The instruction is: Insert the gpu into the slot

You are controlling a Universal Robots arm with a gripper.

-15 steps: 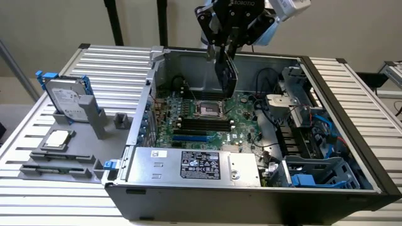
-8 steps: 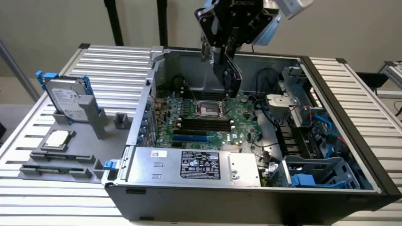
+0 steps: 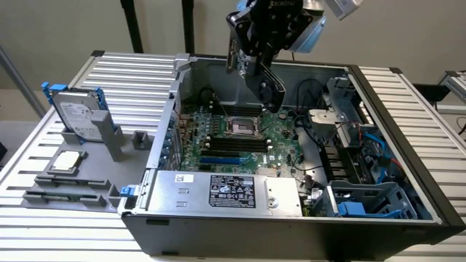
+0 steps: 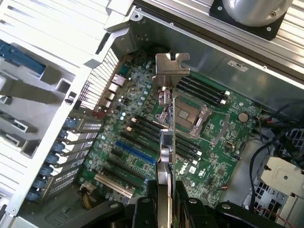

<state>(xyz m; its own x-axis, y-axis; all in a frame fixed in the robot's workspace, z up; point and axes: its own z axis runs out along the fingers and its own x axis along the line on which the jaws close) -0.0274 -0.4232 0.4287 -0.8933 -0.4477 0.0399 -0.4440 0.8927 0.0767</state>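
Black gpu (image 3: pixel 269 90) above CPU socket (image 3: pixel 240 126), blue slot (image 3: pixel 220 161) nearby

A plain cream wall (image 3: pixel 58 27) is seen across the exterior view from ten to two o'clock, and it is lit softly and evenly. Two black upright poles (image 3: pixel 133 24) are set against it at about eleven o'clock. A table (image 3: pixel 411 109) of ribbed silver slats is spread from nine through six to three o'clock. A slanted grey bar (image 3: pixel 16 82) is seen at nine o'clock.
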